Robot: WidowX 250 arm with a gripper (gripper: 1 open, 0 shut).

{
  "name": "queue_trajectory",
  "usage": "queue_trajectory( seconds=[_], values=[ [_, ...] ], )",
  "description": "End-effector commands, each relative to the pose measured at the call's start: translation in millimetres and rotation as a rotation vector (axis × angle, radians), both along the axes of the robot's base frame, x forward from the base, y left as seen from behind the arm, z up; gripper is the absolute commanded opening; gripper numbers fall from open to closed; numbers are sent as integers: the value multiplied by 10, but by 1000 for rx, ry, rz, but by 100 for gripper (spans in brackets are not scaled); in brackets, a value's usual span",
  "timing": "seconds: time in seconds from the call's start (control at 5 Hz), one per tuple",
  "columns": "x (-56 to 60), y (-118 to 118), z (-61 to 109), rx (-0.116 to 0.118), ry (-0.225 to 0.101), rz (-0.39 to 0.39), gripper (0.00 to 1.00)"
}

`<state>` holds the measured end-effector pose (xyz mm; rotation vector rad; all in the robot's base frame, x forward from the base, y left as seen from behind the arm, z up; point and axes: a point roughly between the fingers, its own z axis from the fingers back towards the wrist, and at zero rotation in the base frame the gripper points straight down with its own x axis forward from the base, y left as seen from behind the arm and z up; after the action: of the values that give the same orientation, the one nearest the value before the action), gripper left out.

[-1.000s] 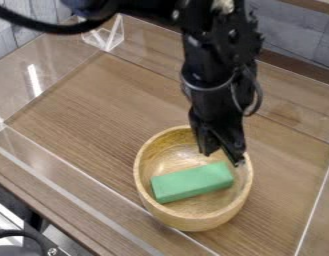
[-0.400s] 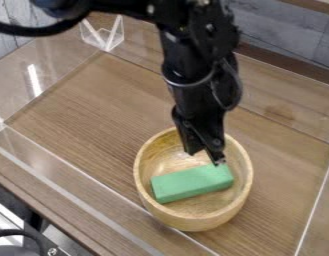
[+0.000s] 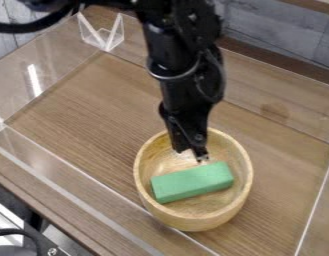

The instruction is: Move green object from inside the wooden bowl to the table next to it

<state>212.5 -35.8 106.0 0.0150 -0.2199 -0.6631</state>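
Observation:
The green object [image 3: 194, 183] lies flat inside the wooden bowl [image 3: 160, 205], slanting from lower left to upper right. The bowl stands on the brown wood-grain table [image 3: 87, 110] near its front right. My gripper [image 3: 198, 152] hangs from the black arm over the bowl's far half, its fingers apart and holding nothing. Its tip is just above the green object's far edge, slightly left of that block's right end.
Clear acrylic walls [image 3: 73, 170] run along the table's front and left edges. A small clear stand [image 3: 103, 36] sits at the back left. Bare tabletop stretches to the left of the bowl and behind it.
The arm and open gripper have shifted left over the bowl, from above the block's right end toward its middle. The green object and bowl have not moved.

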Motion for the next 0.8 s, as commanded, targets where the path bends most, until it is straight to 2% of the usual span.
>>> queue_trajectory(
  seconds=[0.0,0.4,0.6],
  values=[
    [88,64,148,-3,-42,-44,0],
    [-18,-37,-45,3,-30,-137,0],
    [2,-69,-81,5,-19,-196,0]
  ],
)
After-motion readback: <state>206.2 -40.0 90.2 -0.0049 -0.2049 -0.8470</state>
